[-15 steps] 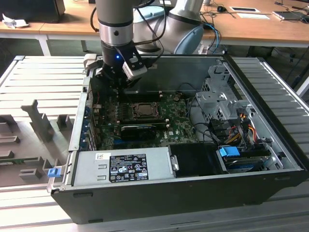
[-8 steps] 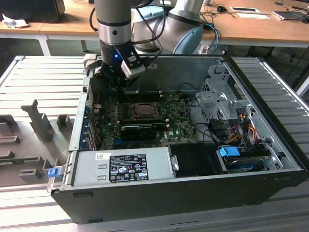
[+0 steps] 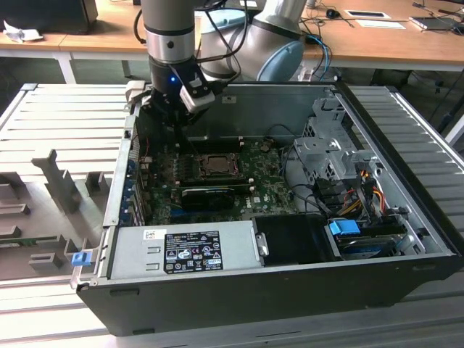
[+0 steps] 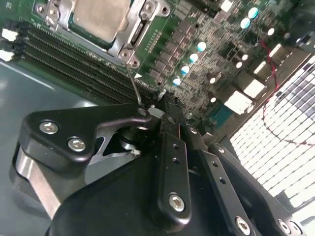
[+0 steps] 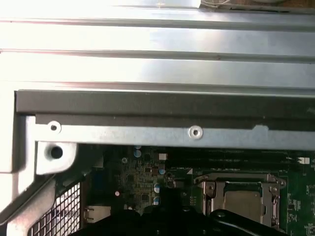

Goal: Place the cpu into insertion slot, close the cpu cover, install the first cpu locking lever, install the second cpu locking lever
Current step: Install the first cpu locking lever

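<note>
Glare bleaches the ribbed table (image 5: 147, 39); motherboard (image 5: 142, 177) lies dim.

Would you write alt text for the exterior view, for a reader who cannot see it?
A robot arm reaches into an open computer case, its pincer low over the motherboard beside the cpu, which sits framed by its cover. The case lies on a slatted metal table.

1x cpu (image 4: 101, 17), 1x cpu cover (image 4: 139, 30)
</note>
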